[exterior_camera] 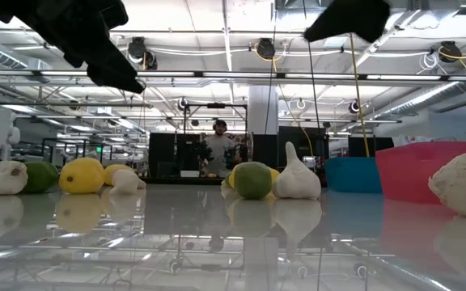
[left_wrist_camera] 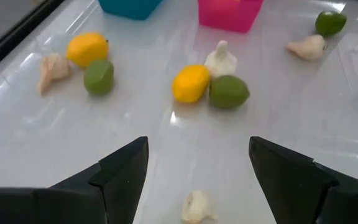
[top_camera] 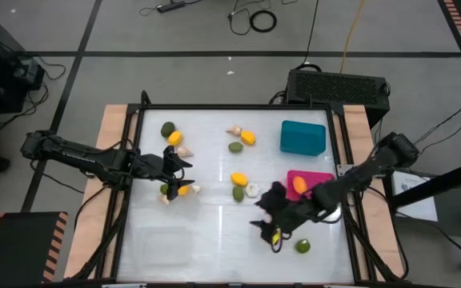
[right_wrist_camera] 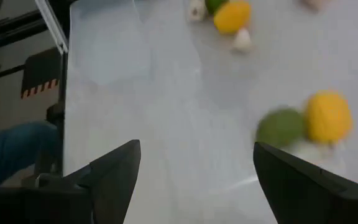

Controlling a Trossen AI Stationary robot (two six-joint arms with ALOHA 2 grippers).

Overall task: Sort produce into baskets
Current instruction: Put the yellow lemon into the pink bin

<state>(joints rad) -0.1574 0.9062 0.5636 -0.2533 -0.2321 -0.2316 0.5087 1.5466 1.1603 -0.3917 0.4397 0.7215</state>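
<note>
Produce: scattered on the table's middle, mostly unsorted.
Left gripper: spread, empty, above a garlic bulb.
Right gripper: spread, empty, beside the pink basket.
Risk: round pieces may roll if nudged.

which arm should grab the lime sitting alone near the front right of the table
Right, probably. The right gripper hangs open just beside that lime, with the magenta bin close behind it. The left gripper, also open, sits across the table among its own cluster of produce.
</note>
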